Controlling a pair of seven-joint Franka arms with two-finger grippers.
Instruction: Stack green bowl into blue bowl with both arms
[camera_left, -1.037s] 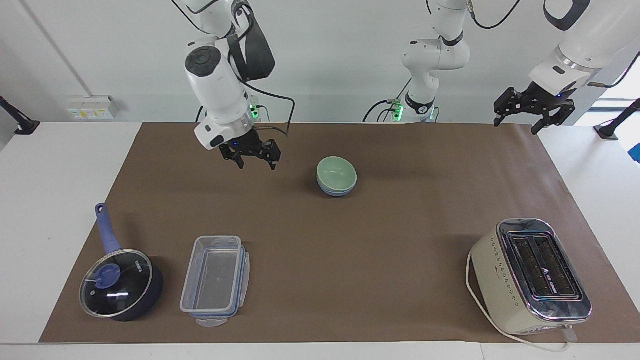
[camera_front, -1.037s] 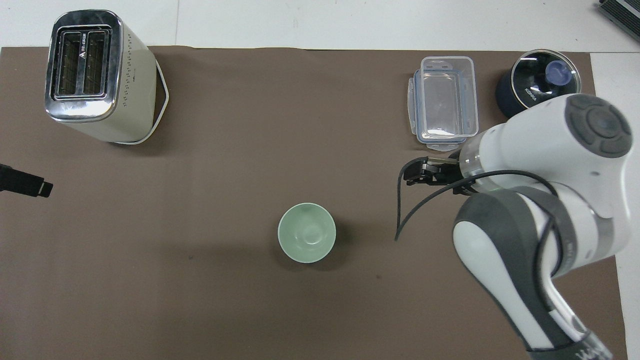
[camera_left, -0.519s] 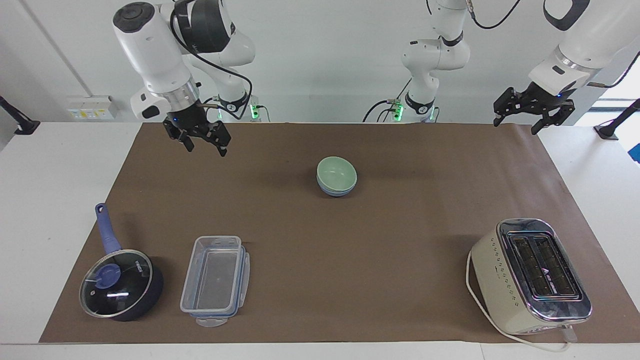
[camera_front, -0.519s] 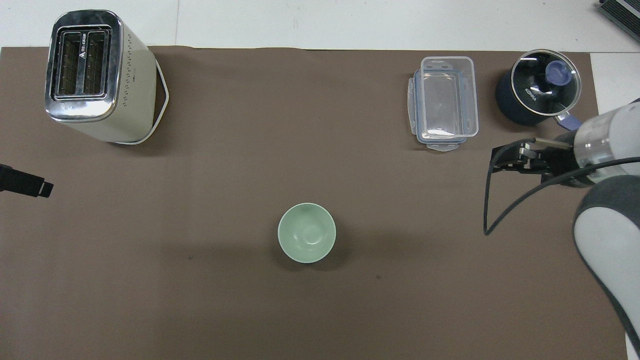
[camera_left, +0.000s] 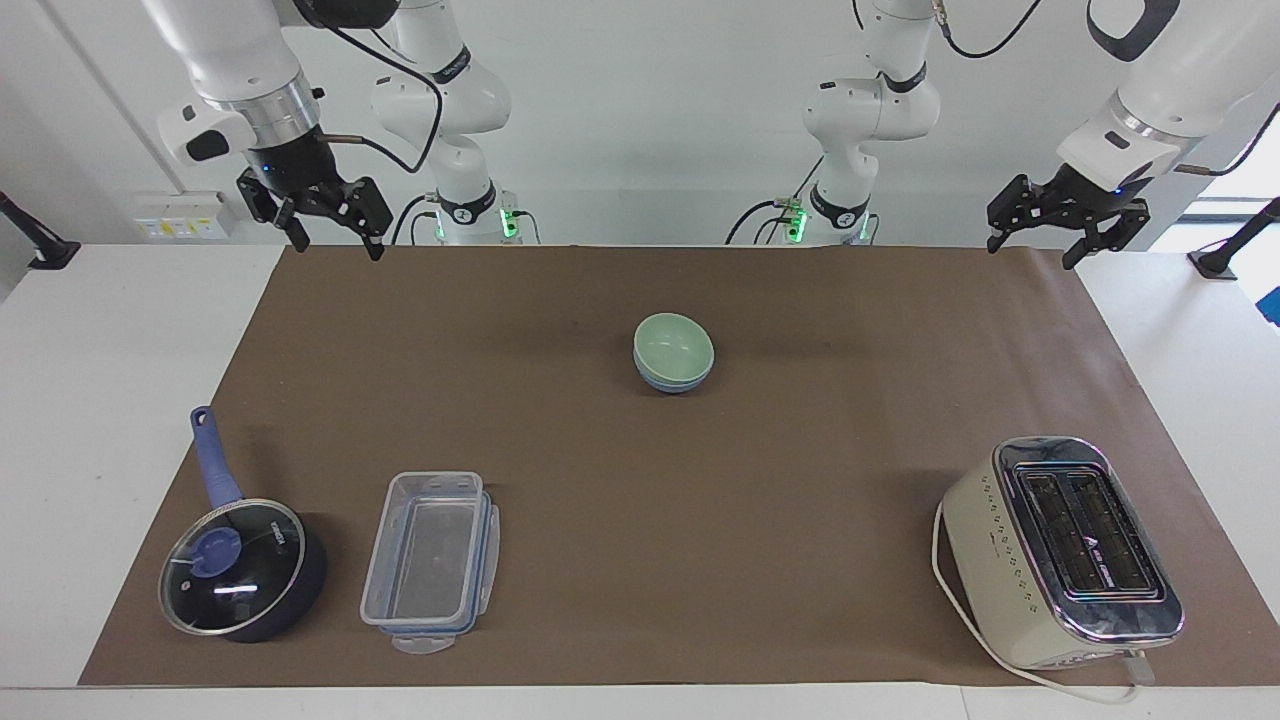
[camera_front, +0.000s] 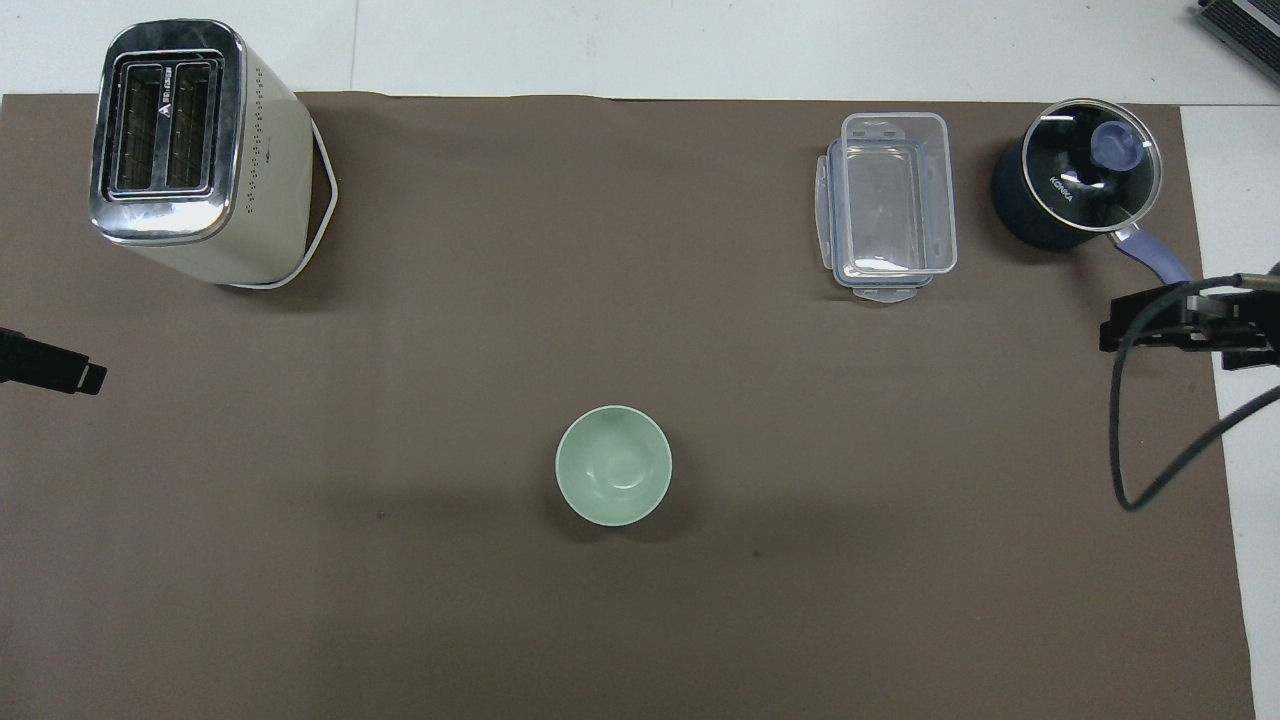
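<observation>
Raised at the right arm's end, right gripper (camera_left: 333, 225), fingers spread, empty. At mid-table, green bowl (camera_left: 673, 346) nested in blue bowl (camera_left: 668, 381). Raised at the other end, left gripper (camera_left: 1066, 218), spread, empty. Likely risk: a passing arm nudging the stack.

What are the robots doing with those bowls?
Nothing is being held. The green bowl sits inside the blue bowl in the middle of the brown mat. The right hand is up over the mat's edge at its end, fingers open and empty. The left hand hangs open over its own end, waiting.
</observation>
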